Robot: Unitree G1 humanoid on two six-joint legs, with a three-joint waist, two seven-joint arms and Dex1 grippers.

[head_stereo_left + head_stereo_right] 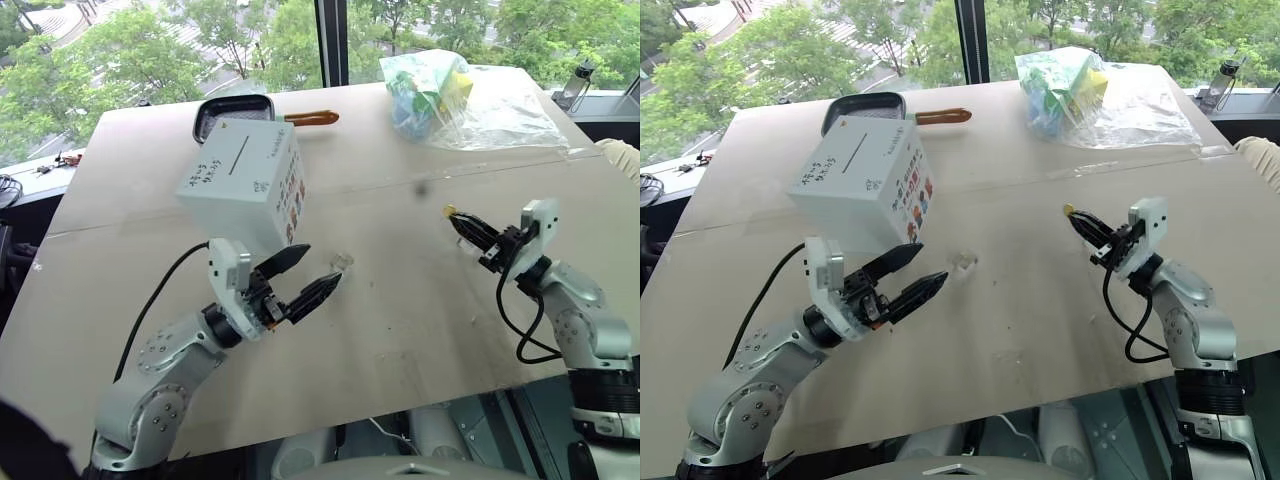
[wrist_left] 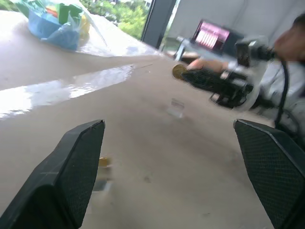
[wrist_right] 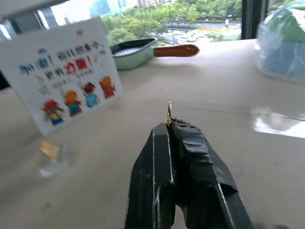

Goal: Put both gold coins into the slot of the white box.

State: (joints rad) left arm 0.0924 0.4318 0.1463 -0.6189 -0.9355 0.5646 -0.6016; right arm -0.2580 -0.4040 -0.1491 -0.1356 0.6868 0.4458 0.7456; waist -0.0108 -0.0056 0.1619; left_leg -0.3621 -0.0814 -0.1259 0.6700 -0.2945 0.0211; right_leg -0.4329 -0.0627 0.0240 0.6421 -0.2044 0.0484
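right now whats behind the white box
Behind the white box lies a green pan, its orange handle sticking out toward the plastic bag. The box covers the pan's near part, but most of its inside is in view.

You're looking at a lab or office test setup high in a building, a plain board table (image 1: 420, 300) set against tall windows (image 1: 150, 50) over treetops, cluttered side desk (image 1: 40, 170) at far left, lit monitor (image 2: 212, 36) behind.
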